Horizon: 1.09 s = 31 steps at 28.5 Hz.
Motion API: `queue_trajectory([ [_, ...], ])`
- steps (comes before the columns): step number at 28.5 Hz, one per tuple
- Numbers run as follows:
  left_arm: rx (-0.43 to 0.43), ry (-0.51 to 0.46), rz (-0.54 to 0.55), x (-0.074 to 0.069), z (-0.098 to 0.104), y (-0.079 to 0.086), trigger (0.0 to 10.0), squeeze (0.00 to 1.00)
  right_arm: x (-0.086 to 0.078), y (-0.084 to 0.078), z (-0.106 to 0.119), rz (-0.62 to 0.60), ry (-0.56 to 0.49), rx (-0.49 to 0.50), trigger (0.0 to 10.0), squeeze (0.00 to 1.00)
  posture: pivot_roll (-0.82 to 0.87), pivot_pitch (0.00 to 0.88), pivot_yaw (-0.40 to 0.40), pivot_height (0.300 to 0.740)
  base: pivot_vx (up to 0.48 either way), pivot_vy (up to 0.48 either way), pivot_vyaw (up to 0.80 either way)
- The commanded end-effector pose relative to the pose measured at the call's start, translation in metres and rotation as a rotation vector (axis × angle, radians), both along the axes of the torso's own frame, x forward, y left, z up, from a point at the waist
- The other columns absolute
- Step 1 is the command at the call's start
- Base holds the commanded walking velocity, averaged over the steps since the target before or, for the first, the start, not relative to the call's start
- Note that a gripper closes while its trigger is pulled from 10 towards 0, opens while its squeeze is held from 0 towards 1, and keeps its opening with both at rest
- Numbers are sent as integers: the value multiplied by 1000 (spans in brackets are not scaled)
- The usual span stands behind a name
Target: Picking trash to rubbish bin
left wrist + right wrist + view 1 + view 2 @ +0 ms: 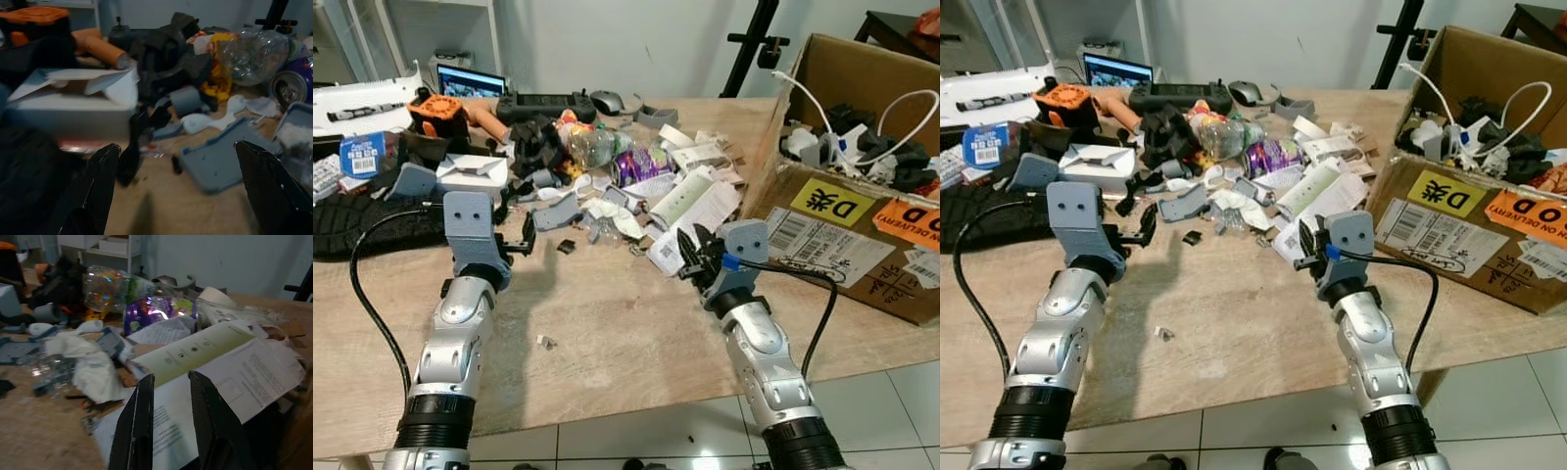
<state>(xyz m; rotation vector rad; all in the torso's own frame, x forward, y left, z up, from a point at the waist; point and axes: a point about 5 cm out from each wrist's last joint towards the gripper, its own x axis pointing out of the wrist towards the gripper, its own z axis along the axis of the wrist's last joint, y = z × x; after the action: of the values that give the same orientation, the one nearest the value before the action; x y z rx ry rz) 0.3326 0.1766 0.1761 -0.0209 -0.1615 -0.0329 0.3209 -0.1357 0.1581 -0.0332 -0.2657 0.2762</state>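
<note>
While both arms reach over a wooden table, a heap of trash lies across its far half, and a large cardboard box sits at the right edge holding cables and scraps.

The right hand sits low at the near right edge of the heap, its fingers narrow, with only a slim gap between them and nothing held. Just beyond its tips lies a white printed sheet, with a pale green carton resting across the sheet's far side. Farther off are a crushed purple can, a clear bottle and crumpled white tissue.

The left hand hovers at the near left of the heap, fingers spread wide and empty, facing a flat grey plastic piece and an open white box.

The sheet looks like the next pick. A flat sheet is hard to pinch from above, so a good grasp would likely slide one finger under its raised near edge, close firmly, and lift slowly so the carton slips off rather than dragging along. The cardboard box is the nearest likely drop point; whether it serves as the bin cannot be told.
</note>
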Motion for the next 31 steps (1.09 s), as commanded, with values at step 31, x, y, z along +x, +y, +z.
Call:
queue_trajectory([
  [31,-23,-19,8,-2,-2,4,10000,0,-2,5,-8,28,23,12,10000,0,16,185,-56,740,136,0,0],
])
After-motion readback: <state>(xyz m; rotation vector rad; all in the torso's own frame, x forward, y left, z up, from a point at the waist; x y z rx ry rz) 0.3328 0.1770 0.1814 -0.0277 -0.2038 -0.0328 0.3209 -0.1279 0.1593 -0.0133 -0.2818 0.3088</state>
